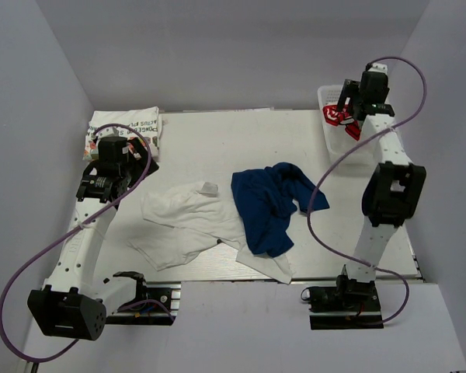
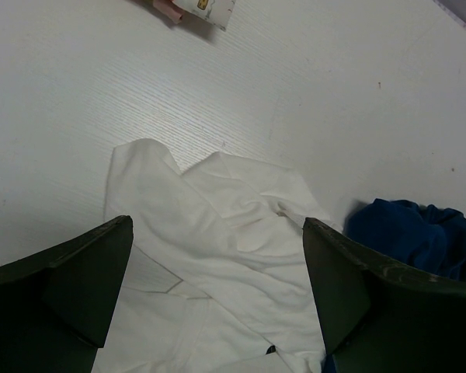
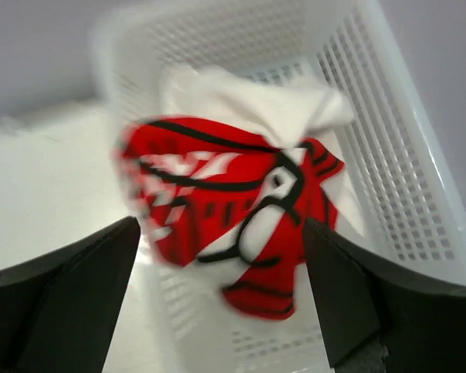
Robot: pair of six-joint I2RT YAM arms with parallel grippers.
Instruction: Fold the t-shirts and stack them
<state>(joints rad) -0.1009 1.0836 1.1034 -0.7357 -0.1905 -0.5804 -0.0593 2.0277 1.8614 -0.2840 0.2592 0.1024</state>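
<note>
Table [image 1: 202, 148]: red-print tee [image 3: 225, 210] over basket [image 3: 404, 155] (blurred).

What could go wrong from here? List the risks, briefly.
1. The red-graphic tee is blurred in front of open right jaws at the basket: it may drop inside or snag the rim.
2. The navy tee overlaps the white tee; lifting the white one could drag it along.
</note>
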